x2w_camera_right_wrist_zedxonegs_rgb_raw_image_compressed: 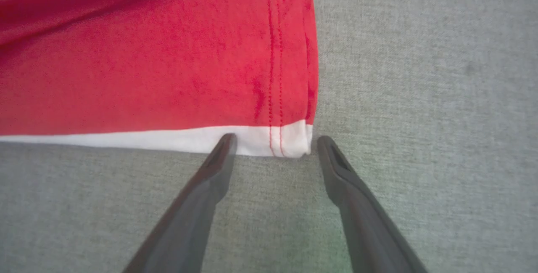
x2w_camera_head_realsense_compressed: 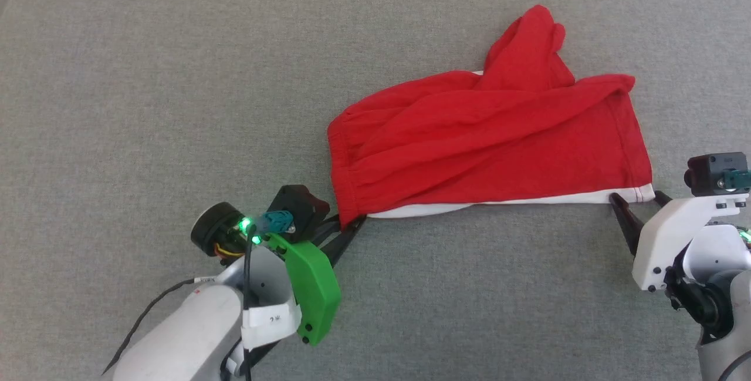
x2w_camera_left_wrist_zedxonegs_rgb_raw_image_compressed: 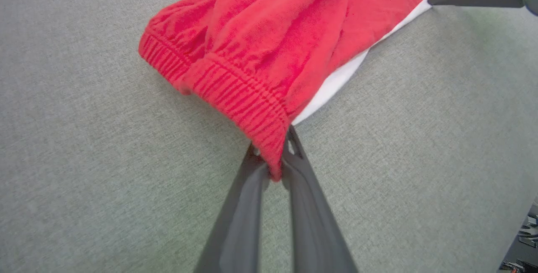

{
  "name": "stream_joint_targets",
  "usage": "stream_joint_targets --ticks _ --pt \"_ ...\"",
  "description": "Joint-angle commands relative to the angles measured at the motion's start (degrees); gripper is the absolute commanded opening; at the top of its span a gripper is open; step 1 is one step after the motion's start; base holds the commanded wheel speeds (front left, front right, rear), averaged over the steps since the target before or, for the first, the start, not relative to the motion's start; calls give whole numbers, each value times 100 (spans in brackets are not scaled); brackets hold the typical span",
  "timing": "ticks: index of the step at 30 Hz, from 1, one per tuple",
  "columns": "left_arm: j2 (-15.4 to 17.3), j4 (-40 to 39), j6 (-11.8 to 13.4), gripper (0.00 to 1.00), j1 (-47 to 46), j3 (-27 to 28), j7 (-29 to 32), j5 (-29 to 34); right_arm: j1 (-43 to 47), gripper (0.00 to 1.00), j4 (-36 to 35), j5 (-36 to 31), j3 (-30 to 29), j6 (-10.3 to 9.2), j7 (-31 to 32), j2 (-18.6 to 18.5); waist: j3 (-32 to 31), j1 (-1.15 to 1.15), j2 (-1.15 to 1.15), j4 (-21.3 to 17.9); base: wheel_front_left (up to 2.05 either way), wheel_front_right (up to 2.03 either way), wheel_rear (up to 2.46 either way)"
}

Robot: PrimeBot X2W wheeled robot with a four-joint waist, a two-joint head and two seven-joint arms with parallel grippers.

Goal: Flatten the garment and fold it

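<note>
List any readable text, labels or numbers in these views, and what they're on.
Nothing legible.
White band on the left arm: dark marks, too blurred to read.
Cable tag: print too small to read.
Red shorts: no print or label showing.

Garment: bright red, white band along its 6 o'clock edge, red stitching across it. Table: plain grey weave. Left gripper: green cover, dark jaws. Right gripper: white cover.
</note>
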Motion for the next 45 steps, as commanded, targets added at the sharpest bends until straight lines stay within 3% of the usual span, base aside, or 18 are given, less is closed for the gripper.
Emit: stream_joint_targets --ticks 1,2,3,4,5,14,28,36,45 --pt "37 -29 48 0 -8 -6 12 36 -76 100 70 -68 11 -8 53 21 5 -1 0 14 0 0 0" --pt "39 -30 49 0 -7 -11 13 37 -78 95 97 -91 22 -8 65 21 6 -1 0 20 0 0 0" --pt "42 -32 52 0 -5 -15 14 37 -83 60 117 -99 29 -8 59 28 9 -1 0 25 0 0 0" --pt "46 -36 54 0 -5 -18 17 36 -87 37 126 -93 38 -8 47 35 15 -1 0 28 0 0 0" --pt "54 -40 55 0 -4 -20 19 33 -92 0 138 -89 52 -8 26 36 22 -1 0 31 0 0 0" --pt "163 3 46 0 85 -43 64 -60 76 0 -42 138 106 -8 -112 -149 -238 -1 0 -52 0 0 0" --pt "739 -755 -38 0 6 163 565 -402 295 0 -1748 1358 -76 -8 609 -618 -1029 -1 0 -183 0 0 0" --pt "1074 -1389 -101 0 -770 765 1130 -936 -483 0 -2153 1797 -213 -8 679 -766 -1345 -1 0 -198 0 0 0" --pt "1154 -1196 -383 0 -2090 1226 1586 -1330 -1751 0 -2046 2094 -18 -8 749 -983 -1490 -1 0 -249 0 0 0"
